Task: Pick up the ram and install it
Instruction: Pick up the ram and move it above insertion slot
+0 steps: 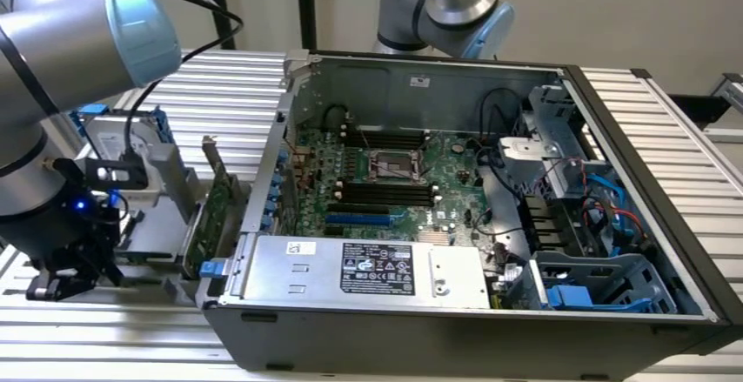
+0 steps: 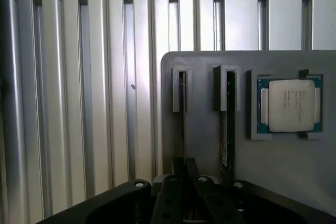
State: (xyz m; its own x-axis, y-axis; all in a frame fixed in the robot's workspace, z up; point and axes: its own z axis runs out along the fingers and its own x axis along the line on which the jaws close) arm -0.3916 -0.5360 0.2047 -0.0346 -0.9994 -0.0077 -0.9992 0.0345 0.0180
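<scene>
Grey plastic holder (image 2: 205,145) lies on the ribbed metal table (image 2: 79,103). The ram (image 2: 227,135) stands on edge in one of its two slots, dark and narrow, with the other slot between it and the square processor (image 2: 289,103) seated in its own recess. The gripper (image 2: 185,167) hovers low over the holder, in line with the ram's slot. It is clamped. The open computer case (image 1: 465,334) sits well apart, toward the exterior view's right
</scene>
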